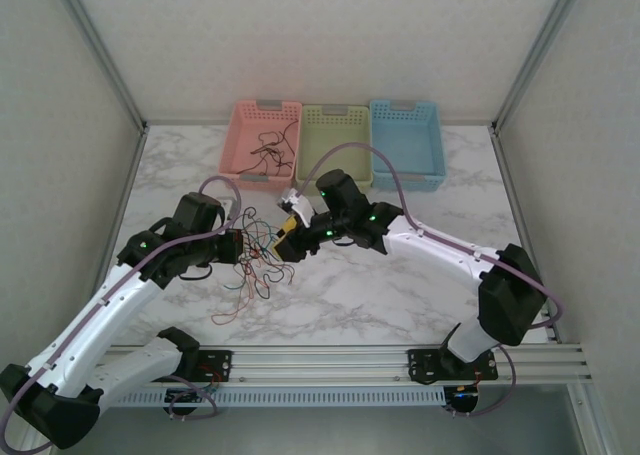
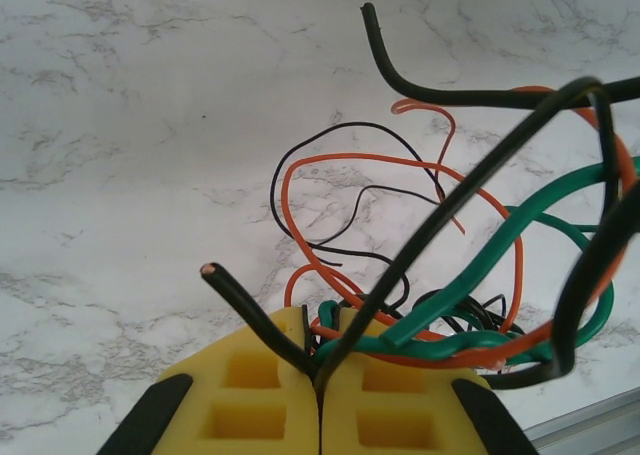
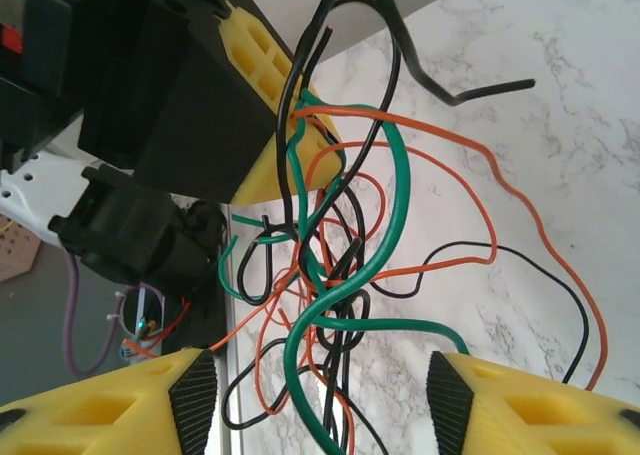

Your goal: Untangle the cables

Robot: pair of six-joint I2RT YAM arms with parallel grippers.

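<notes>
In the top view, the cables (image 1: 255, 265) hang as a loose tangle of black, green, red and orange strands over the marble bench (image 1: 400, 285), between the 2 arms. The left end effector (image 1: 240, 245) and the right end effector (image 1: 290, 237) meet over the tangle, too small here to judge their jaws. Along the far edge stand a pink basket (image 1: 240, 135) with a few dark strands inside, a green basket (image 1: 330, 120) and a blue basket (image 1: 405, 135). Pale walls and metal posts enclose the bench.

In the left wrist view, the left end effector (image 2: 318, 375) has its yellow fingers pressed together, pinching black cables (image 2: 450, 305) at the seam. Green and orange loops rise to the right and run off the frame edge.

In the right wrist view, the right end effector (image 3: 325, 395) stands with its jaws apart, and strands hang between its 2 yellow fingers (image 3: 120, 410). Whether any strand touches a pad is hard to tell. Above, the left end effector (image 3: 275, 105) clamps the top of the bundle. The crossings in the knot cannot be sorted out.
</notes>
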